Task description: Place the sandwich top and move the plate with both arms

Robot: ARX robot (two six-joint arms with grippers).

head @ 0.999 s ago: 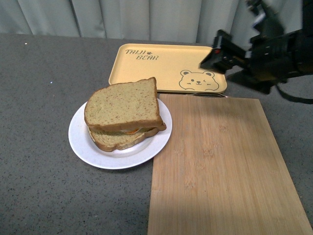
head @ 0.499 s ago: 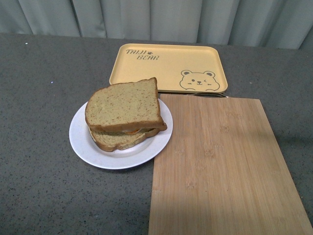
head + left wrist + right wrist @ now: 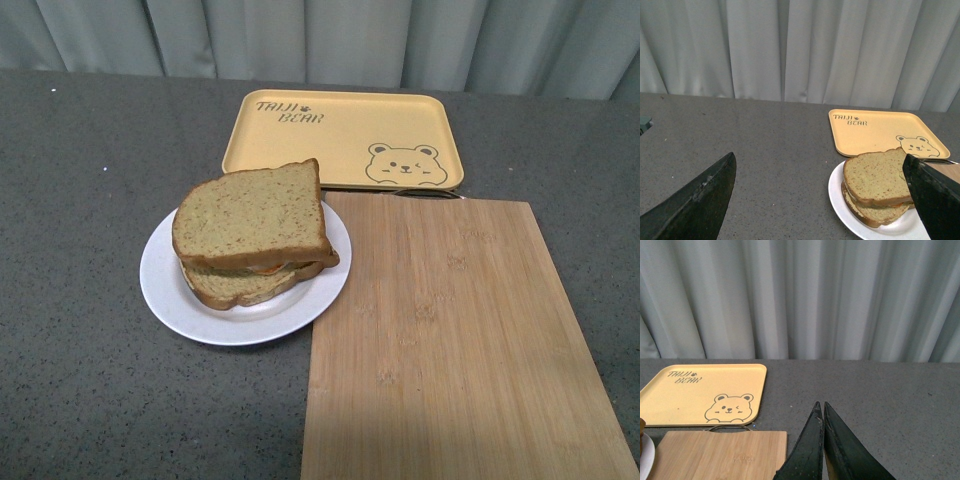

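**Sandwich closed on the plate; both grippers clear of it**

Front view. The sandwich top (image 3: 250, 215) lies on the lower slice (image 3: 235, 288), turned slightly so that its corners overhang. A strip of orange filling shows between the two. Both sit on the plate (image 3: 165, 290), which rests on the grey table (image 3: 80, 180). The plate's right rim meets the left edge of the cutting board (image 3: 450, 340), and the yellow tray (image 3: 340, 135) lies just behind. Neither arm is in view here.

Left wrist view. The left gripper (image 3: 819, 156) is spread wide and empty, raised above the table. The plate (image 3: 836, 197) and sandwich top (image 3: 877, 175) lie near one finger (image 3: 935, 200).

Right wrist view. The right gripper (image 3: 820, 406) has its fingers pressed together on nothing. It hangs to the right of the cutting board (image 3: 715, 455), well apart from the plate, of which only a sliver (image 3: 644, 455) shows.

Judgement. Placing appears done, and the two-arm plate move remains. The risks are these:
- Unequal lift between the arms would tilt the shallow plate, and the skewed top slice could slide off.
- A finger reaching for the rim on the board side may catch the board edge.
- The closed right fingers must part first, or they will push the plate instead of gripping it.
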